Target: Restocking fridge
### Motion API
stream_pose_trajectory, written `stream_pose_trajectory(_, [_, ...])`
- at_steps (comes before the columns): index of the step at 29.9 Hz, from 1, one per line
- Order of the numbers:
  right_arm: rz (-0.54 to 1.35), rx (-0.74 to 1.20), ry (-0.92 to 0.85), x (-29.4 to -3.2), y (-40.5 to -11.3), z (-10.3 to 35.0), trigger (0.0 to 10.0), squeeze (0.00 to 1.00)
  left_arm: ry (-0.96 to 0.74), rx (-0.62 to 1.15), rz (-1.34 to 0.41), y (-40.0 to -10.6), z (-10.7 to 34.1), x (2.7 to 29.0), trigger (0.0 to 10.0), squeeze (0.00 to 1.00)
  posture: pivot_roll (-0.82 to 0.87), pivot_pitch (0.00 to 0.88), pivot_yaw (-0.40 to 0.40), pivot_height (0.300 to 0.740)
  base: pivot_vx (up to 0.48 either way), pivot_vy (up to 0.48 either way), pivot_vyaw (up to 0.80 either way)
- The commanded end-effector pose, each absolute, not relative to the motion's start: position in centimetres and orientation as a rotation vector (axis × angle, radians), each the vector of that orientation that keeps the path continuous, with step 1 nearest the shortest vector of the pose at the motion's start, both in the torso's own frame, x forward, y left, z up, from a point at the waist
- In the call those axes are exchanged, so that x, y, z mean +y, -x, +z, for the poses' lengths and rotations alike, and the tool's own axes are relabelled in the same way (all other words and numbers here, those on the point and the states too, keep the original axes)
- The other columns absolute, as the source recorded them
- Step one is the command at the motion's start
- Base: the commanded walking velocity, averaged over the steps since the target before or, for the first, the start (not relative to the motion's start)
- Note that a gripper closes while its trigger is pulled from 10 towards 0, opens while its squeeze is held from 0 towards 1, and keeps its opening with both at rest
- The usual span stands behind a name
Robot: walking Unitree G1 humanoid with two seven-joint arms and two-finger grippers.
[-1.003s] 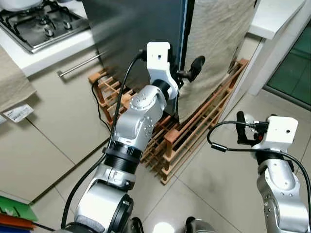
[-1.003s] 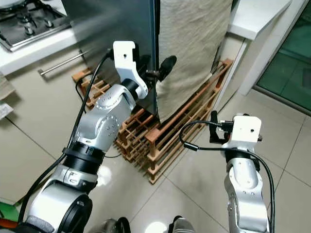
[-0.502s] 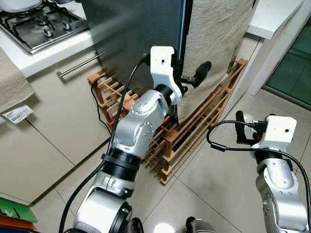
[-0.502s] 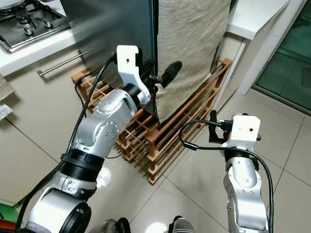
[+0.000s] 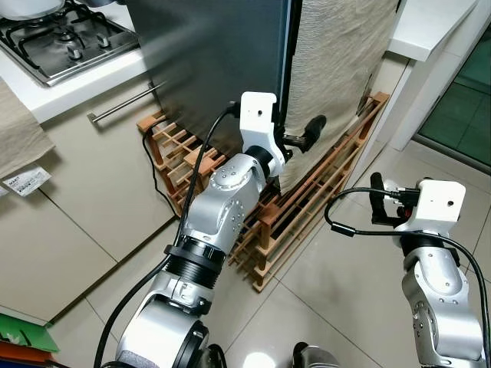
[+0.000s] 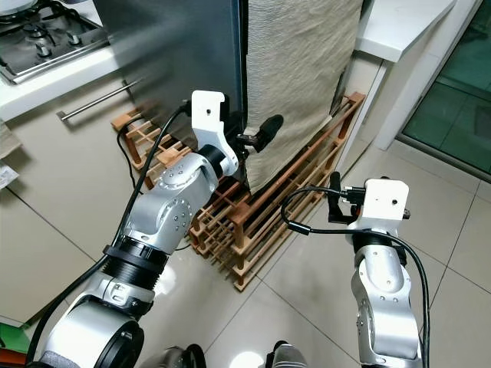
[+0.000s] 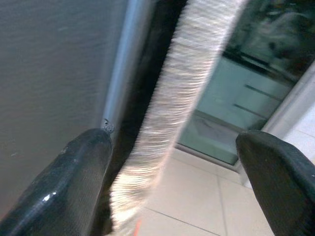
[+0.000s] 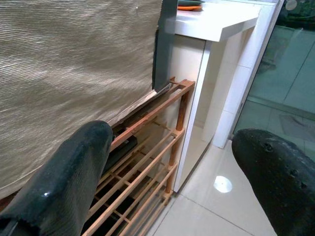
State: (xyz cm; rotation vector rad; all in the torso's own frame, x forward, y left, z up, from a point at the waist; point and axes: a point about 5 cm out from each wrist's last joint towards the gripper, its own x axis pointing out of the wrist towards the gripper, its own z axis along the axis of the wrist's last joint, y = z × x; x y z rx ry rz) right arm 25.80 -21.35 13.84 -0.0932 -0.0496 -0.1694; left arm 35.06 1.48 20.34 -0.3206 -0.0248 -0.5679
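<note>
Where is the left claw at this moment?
In the left eye view the left claw is raised at the centre, open at the edge of the dark fridge door, beside the beige cloth and above the wooden rack.

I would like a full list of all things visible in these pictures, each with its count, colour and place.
fridge: one, dark grey, ahead, door shut
cloth: one, beige, hanging over the fridge's right side
wooden rack: one, reddish-brown, on the floor under the fridge
gas hob: one, steel, on the white counter at upper left
cabinet handle: one, silver bar, below the hob
white counter: one, upper right
floor tiles: beige, underfoot
left gripper: one, black, open, at the fridge door's edge by the cloth
right gripper: one, black, open, held low over the floor at right
</note>
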Motion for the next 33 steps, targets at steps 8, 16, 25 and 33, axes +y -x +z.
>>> stream_pose_trajectory(8, [-0.176,-0.057,0.102,-21.5,-25.6,14.0,10.0,0.00,0.431,-0.082,-0.595,-34.8,22.6,-1.2,10.0,0.00,-0.27,0.129,0.068,0.740,0.000,0.000,0.00])
stream_pose_trajectory(16, [-0.189,-0.093,0.090,-21.5,-25.4,14.7,10.0,0.00,0.362,-0.203,-0.640,-33.8,23.9,0.4,10.0,0.00,-0.27,0.125,0.075,0.740,0.000,0.000,0.00])
stream_pose_trajectory(25, [-0.227,-0.211,0.118,-21.1,-21.8,16.4,10.0,0.00,0.190,-0.226,-0.518,-30.4,19.8,7.4,10.0,0.00,-0.22,0.114,0.067,0.740,0.000,0.000,0.00])
stream_pose_trajectory(33, [-0.170,-0.271,0.055,-20.5,-24.8,17.4,10.0,0.00,0.100,-0.170,-0.385,-31.1,17.9,8.0,10.0,0.00,-0.19,0.082,0.065,0.740,0.000,0.000,0.00])
